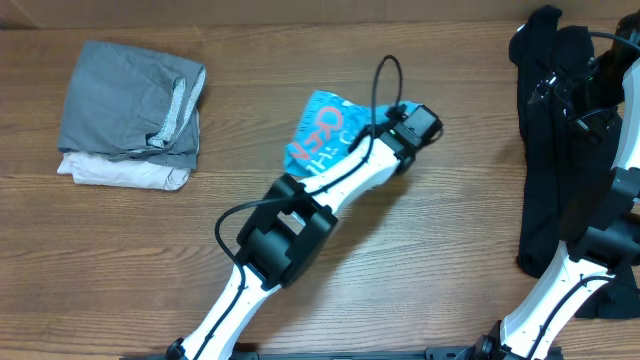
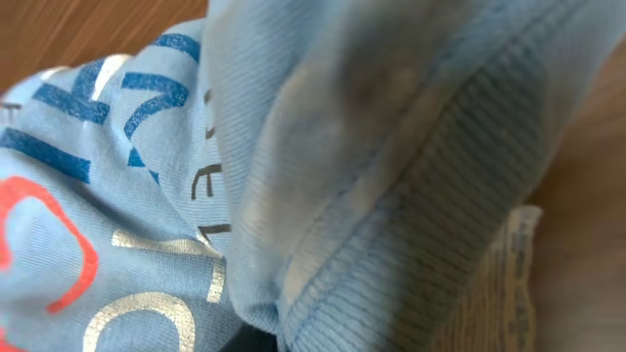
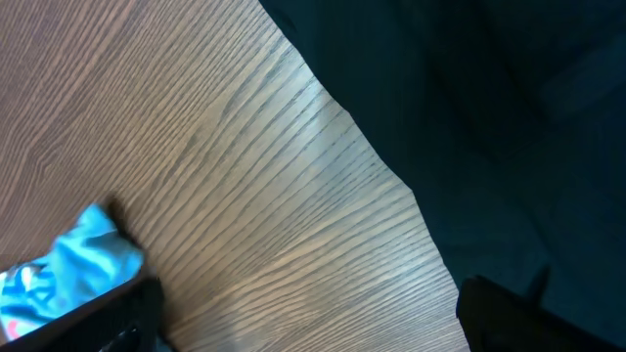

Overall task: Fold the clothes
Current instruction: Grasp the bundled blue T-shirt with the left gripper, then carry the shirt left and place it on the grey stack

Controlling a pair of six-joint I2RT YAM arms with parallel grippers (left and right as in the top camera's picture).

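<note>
Lifting gently suits us: our left gripper (image 1: 400, 135) is clamped shut on a fold of the T-shirt (image 1: 318, 135), bunched mid-way across the table (image 1: 450, 250); the right gripper (image 3: 313, 328), wide open and empty, should pin an edge.

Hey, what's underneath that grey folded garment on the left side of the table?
A pale beige folded garment lies under the grey folded garment, its edge showing along the near and left sides. The rest of it is covered, so anything between or beneath them cannot be seen.
</note>
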